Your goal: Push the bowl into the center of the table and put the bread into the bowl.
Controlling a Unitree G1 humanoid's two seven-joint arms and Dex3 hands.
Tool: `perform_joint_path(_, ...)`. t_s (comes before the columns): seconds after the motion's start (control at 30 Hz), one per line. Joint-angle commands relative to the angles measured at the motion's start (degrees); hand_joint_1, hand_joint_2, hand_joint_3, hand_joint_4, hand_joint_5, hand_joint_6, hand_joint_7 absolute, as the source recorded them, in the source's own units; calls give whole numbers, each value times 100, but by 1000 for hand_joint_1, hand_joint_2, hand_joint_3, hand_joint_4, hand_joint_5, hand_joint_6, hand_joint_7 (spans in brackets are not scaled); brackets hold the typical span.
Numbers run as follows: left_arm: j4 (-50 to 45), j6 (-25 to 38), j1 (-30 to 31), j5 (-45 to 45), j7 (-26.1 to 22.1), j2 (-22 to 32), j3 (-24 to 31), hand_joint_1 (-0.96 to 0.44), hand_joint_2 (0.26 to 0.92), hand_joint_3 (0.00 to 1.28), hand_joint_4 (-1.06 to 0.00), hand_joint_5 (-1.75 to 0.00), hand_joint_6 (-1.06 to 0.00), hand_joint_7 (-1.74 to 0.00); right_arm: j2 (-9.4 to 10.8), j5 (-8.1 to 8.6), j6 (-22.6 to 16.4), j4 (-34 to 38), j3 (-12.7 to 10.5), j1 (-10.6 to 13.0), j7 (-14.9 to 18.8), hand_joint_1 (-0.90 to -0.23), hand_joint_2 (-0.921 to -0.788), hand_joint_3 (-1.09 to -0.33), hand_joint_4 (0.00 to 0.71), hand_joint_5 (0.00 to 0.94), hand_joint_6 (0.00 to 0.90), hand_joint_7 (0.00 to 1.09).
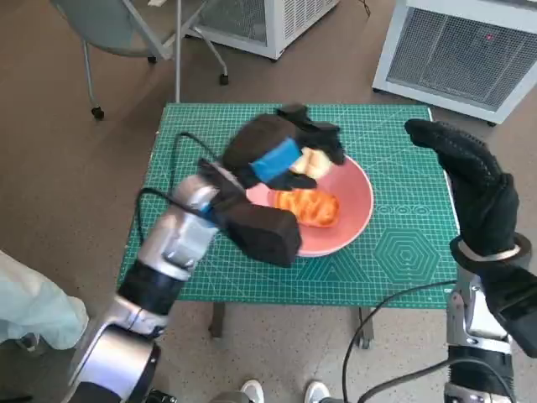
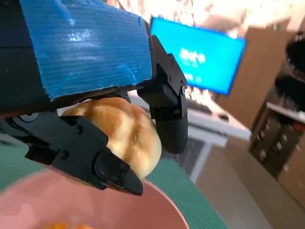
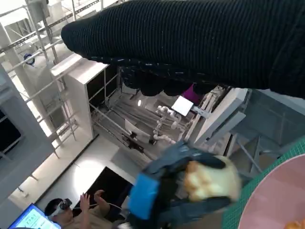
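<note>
Left hand point(image 1: 281, 155) grips a bread roll point(image 1: 312, 161) over the pink bowl point(image 1: 357, 201), frame center; right hand point(image 1: 474, 189) hovers, apparently holding nothing. Lower w/ care, release beside the orange pastry point(image 1: 307, 206).

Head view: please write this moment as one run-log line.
left hand: holds bread roll over pink bowl | right hand: open, raised | bowl: holds orange bread
</note>
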Motion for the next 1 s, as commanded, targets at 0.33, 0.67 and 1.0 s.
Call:
perform_joint_path(0.33, 623, -19, -156, 224, -275, 20, -355, -442, 903, 14, -178, -8, -258, -74, -60, -85, 138, -244, -32, 349, -107, -636, -921, -718, 79, 0, -1, 364)
perform_joint_path(0.67, 580, -282, -12, 102, -248, 77, -261, -534, 920, 38, -112, 0, -223, -34, -57, -132, 148, -265, -28, 360, -182, -634, -921, -720, 78, 0, -1, 360)
perform_joint_path(1.0, 520, -714, 115, -588, -679, 191, 87, -578, 921, 102, -102, 0, -220, -26, -29, -145, 175, -269, -11, 343, -202, -635, -921, -718, 79, 1, -1, 361)
